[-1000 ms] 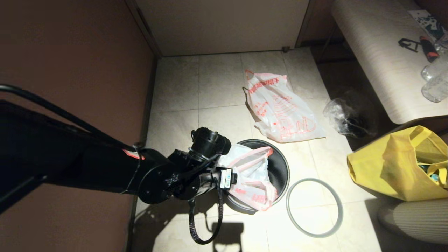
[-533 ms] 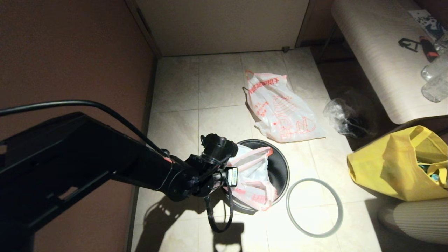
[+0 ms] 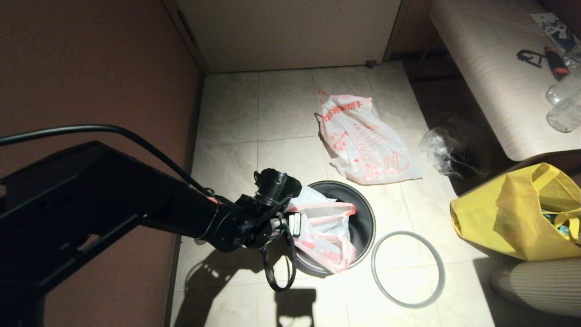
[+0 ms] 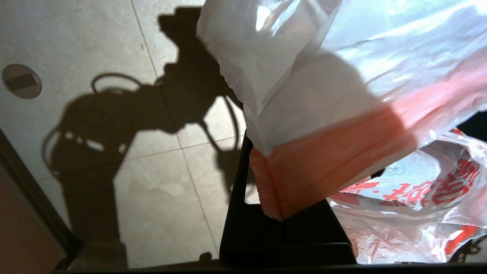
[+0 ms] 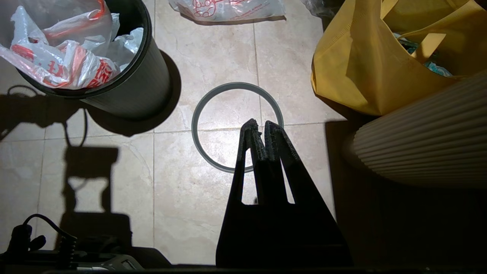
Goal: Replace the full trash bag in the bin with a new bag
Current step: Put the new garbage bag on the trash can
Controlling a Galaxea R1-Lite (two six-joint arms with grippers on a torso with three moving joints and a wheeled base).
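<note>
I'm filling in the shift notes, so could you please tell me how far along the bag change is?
Done: the grey hoop is off the bin and lies on the floor. In hand: the left gripper is shut on a handle of the full bag, which sits in the bin. Left: lifting it out and fitting the new bag, lying flat on the tiles. The right gripper hangs shut above the hoop.

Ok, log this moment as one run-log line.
left hand: shut on full bag handle | bag: in bin | hoop: on floor | right hand: shut, idle
</note>
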